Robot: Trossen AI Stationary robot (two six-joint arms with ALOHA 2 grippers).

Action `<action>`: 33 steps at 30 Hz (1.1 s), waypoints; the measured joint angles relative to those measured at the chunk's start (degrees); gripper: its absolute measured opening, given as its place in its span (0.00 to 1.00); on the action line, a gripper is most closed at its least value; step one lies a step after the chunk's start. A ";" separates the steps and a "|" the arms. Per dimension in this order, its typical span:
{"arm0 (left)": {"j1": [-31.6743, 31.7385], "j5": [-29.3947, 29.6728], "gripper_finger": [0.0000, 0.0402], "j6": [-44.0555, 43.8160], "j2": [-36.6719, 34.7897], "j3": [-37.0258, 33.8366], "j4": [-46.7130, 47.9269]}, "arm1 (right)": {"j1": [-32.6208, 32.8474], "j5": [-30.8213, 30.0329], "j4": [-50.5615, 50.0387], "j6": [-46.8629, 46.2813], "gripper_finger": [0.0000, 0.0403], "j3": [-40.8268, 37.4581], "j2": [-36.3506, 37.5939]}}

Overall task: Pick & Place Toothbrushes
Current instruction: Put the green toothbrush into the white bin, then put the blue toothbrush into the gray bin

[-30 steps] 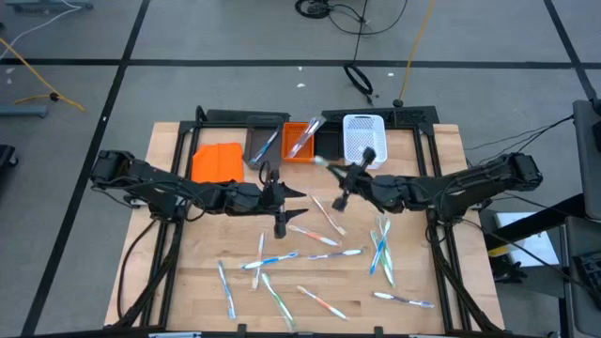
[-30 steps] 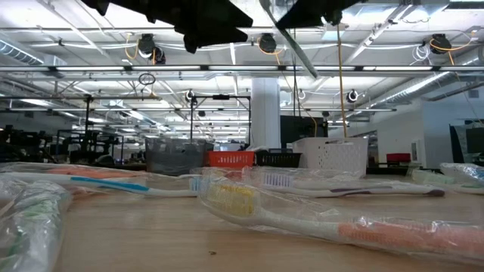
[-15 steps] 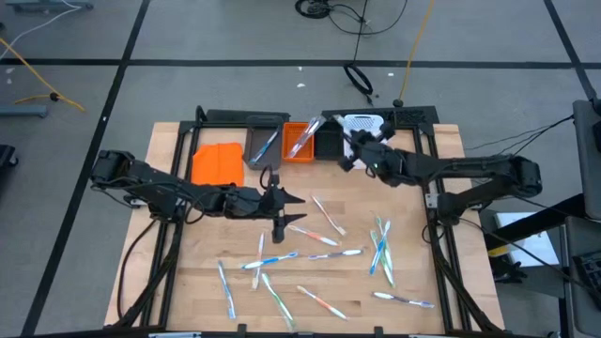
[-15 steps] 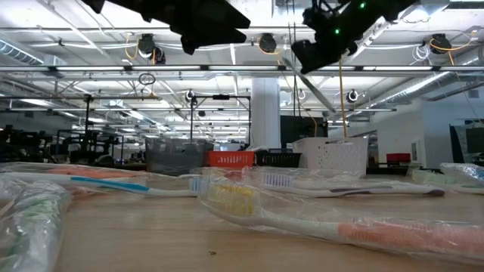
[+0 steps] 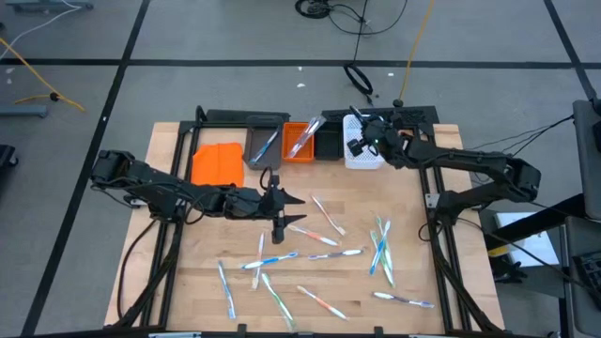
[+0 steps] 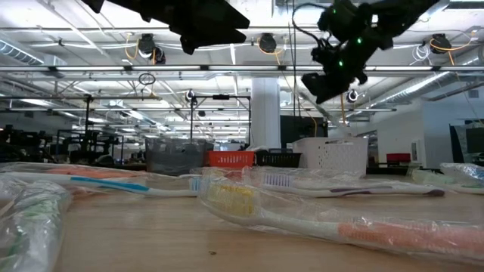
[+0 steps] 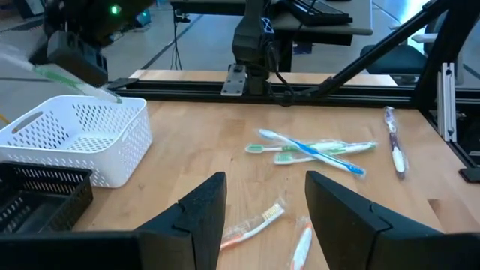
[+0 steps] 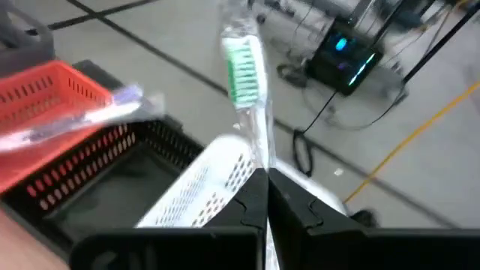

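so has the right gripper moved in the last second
Yes. In the high view the right gripper went from the open table toward the far edge, now over the white mesh bin.

toothbrushes on table, bins behind

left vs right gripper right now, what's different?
The left gripper is open and empty, high over the table's middle; the right gripper is shut on a green-bristled toothbrush, raised above the white mesh bin. Both are dark two-finger grippers.

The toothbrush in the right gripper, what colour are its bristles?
Green and white bristles on the toothbrush, best seen in the right wrist view.
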State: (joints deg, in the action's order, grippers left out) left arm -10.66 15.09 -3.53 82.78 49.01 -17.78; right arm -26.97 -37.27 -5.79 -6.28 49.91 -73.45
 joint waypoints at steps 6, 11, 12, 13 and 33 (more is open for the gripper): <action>0.00 -0.01 0.45 0.02 0.00 0.00 0.11 | -4.81 5.46 7.26 -2.20 0.00 -7.44 0.00; 0.00 0.00 0.45 0.04 0.00 0.00 0.13 | -7.61 9.45 9.23 -3.59 0.00 -9.42 0.00; 0.00 0.00 0.45 0.04 0.00 0.00 0.14 | -8.03 10.58 9.24 -3.59 0.00 -9.53 0.02; 0.00 0.00 0.45 0.04 0.00 0.00 0.15 | -8.34 11.52 9.01 -3.62 0.00 -9.64 0.04; 0.01 0.00 0.45 0.07 0.02 0.00 0.19 | -9.23 14.87 7.68 -1.38 0.27 -9.69 0.02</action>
State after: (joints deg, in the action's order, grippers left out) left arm -10.65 15.09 -3.46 82.81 49.01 -17.58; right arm -36.21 -22.39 1.89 -7.66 40.23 -73.43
